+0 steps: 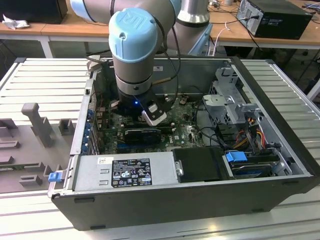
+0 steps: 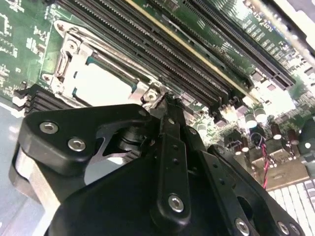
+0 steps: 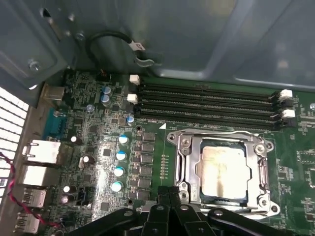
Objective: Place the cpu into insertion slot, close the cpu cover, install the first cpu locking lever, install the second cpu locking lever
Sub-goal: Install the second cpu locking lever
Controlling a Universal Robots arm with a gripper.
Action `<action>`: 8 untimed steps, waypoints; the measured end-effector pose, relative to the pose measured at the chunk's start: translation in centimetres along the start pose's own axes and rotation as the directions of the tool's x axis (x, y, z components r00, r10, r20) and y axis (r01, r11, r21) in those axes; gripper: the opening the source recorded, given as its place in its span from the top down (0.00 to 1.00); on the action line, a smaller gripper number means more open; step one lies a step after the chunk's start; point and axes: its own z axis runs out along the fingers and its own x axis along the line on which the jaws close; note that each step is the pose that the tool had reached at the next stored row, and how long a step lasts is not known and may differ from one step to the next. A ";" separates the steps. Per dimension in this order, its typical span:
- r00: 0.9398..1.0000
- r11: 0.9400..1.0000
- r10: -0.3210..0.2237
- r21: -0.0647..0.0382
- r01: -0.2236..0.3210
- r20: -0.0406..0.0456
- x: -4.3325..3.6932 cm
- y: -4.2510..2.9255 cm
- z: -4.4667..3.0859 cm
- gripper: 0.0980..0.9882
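Hand: my black gripper, fingers pressed together, empty | Chip: silvery square cpu seated just beyond my fingertips, metal cpu cover framing it | Tip: press squarely at the frame's corner, no sideways slip.

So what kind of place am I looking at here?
Probably a robotics lab or test workshop: a robot arm reaches into an opened computer case on a metal-slatted bench, with wooden desks behind.
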 end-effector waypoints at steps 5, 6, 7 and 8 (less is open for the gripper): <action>1.000 1.000 0.000 0.000 0.000 0.000 -0.03 0.30 -0.94 0.99; 1.000 1.000 0.000 0.000 0.000 0.000 -0.03 0.32 -1.01 0.99; 1.000 1.000 0.000 0.000 0.000 0.000 -0.03 0.34 -1.06 0.99; 1.000 1.000 0.000 0.000 0.000 0.000 -0.03 0.34 -1.06 0.99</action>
